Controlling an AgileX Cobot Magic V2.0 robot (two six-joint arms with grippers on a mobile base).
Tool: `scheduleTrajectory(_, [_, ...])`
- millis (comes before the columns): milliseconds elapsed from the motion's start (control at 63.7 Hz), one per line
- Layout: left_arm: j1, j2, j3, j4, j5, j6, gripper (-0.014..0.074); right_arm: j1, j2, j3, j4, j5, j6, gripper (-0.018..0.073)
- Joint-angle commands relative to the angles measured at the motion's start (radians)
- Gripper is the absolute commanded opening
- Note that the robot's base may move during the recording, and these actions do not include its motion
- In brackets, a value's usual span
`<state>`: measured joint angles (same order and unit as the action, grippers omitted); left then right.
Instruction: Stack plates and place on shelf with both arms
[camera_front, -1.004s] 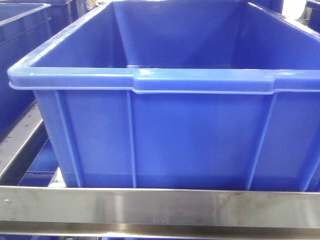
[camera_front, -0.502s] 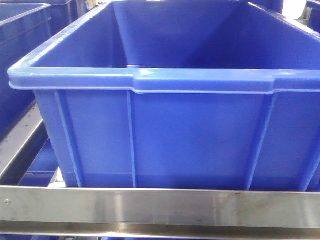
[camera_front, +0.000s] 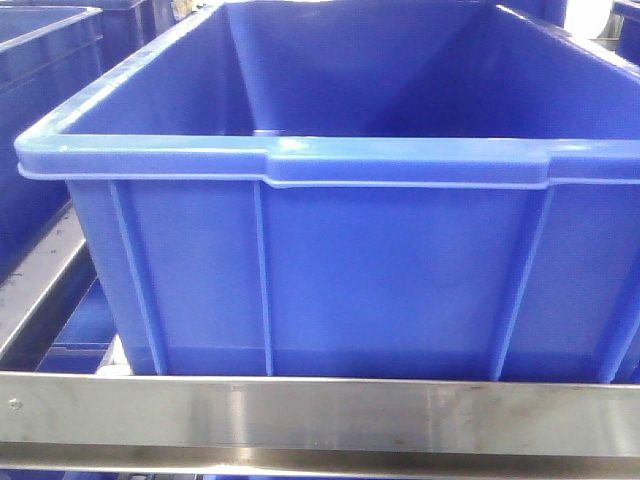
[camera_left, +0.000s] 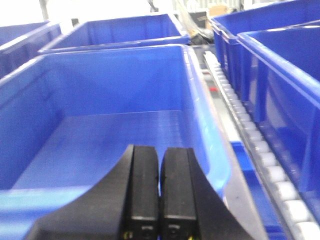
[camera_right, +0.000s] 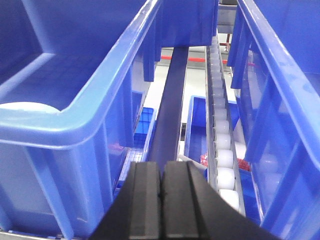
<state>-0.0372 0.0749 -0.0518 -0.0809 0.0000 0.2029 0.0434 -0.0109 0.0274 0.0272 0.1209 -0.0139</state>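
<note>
Neither plate appears in any view, so which arm is nearer cannot be judged. The left end effector (camera_left: 160, 192), pressed together and empty, hangs over a blue bin (camera_left: 120, 125). The right end effector (camera_right: 161, 200), likewise closed, faces the shelf's roller track (camera_right: 220, 135) ahead.

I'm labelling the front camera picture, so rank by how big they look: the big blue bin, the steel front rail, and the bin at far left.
1. Big blue bin.
2. Steel front rail.
3. Far-left bin, cropped, so uncertain.
</note>
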Motion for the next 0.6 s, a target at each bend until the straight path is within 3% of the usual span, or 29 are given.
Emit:
scheduleTrajectory(0, [0.004,-0.020,0.003,0.005,-0.079,-0.013,0.0080,-0.009,-0.019,0.002,-0.013,-0.081,0.000,0.0055])
scheduleTrajectory(110, [0.004,-0.070,0.067,0.005,-0.086,-0.013,0.0080,-0.009,-0.019,0.002,-0.013,-0.081,0.000,0.0055])
scheduleTrajectory(157, [0.004,-0.108,0.062,0.005,0.000,-0.013,0.0080,-0.009,-0.019,0.002,-0.013,-0.081,0.000,0.0055])
scheduleTrajectory(581, [0.004,-0.103,0.065,0.011,-0.030,-0.013,0.0080,-0.009,-0.019,0.002,-0.013,-0.080,0.000,0.0055])
